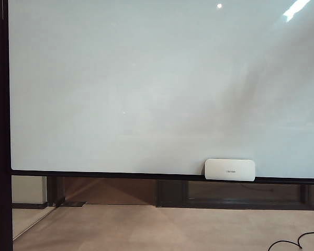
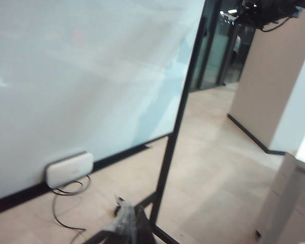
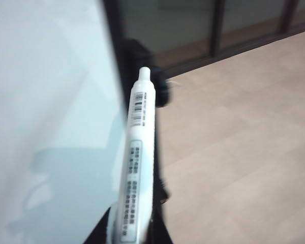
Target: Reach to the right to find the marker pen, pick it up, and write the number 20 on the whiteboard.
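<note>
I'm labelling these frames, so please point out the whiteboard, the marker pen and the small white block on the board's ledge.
Large glossy whiteboard (image 1: 120,89): exterior view, bare middle of its surface.
White marker pen with barcode label (image 3: 140,152): right wrist view, mid-barrel.
Small white rounded-rectangle block (image 1: 230,169): exterior view, centre of its front.

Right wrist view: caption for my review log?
Right gripper holds a white marker pen beside the blank whiteboard edge.

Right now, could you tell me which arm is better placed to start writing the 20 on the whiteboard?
Right. The right gripper holds the marker pen beside the whiteboard, whose face shows no strokes. The left gripper carries no pen as far as its blurred wrist view shows, low by the board's stand.
</note>
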Action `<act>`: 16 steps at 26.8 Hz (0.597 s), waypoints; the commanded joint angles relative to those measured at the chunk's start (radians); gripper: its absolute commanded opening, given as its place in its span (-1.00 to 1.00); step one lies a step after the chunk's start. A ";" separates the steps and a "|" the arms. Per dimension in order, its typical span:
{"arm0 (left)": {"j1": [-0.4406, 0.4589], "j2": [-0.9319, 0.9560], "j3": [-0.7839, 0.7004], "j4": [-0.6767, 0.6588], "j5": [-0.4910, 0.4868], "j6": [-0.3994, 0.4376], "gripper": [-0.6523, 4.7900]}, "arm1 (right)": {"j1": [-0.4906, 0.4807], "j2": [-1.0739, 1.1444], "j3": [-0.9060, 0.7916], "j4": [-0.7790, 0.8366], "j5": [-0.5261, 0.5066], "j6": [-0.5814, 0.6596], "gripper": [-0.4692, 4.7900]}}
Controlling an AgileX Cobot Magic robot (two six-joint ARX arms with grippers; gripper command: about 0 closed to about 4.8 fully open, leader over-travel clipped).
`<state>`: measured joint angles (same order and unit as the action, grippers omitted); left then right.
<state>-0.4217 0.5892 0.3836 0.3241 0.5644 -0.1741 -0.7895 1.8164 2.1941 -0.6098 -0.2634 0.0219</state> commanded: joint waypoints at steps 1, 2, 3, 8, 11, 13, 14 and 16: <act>0.000 -0.073 0.049 -0.154 -0.035 0.005 -0.78 | 0.046 -0.073 0.005 -0.107 -0.028 0.062 -0.83; 0.000 -0.095 0.065 -0.187 -0.038 0.005 -0.78 | 0.065 -0.093 0.005 -0.131 -0.032 0.064 -0.83; 0.000 -0.112 0.079 -0.209 -0.037 0.001 -0.78 | 0.095 -0.118 0.005 -0.158 -0.031 0.063 -0.83; 0.000 -0.196 0.150 -0.288 -0.037 0.001 -0.78 | 0.254 -0.203 0.005 -0.179 -0.077 0.056 -0.83; 0.000 -0.217 0.190 -0.311 -0.037 0.002 -0.78 | 0.362 -0.234 0.005 -0.170 -0.132 0.044 -0.83; 0.000 -0.217 0.223 -0.344 -0.037 0.006 -0.78 | 0.443 -0.241 0.005 -0.152 -0.154 0.038 -0.83; 0.000 -0.216 0.241 -0.367 -0.037 0.011 -0.78 | 0.492 -0.244 0.005 -0.145 -0.159 0.038 -0.83; 0.000 -0.215 0.268 -0.399 -0.037 0.021 -0.78 | 0.559 -0.243 0.005 -0.139 -0.159 0.035 -0.83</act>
<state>-0.4213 0.3717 0.6315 -0.0460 0.5266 -0.1692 -0.2607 1.5772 2.1937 -0.7681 -0.4171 0.0624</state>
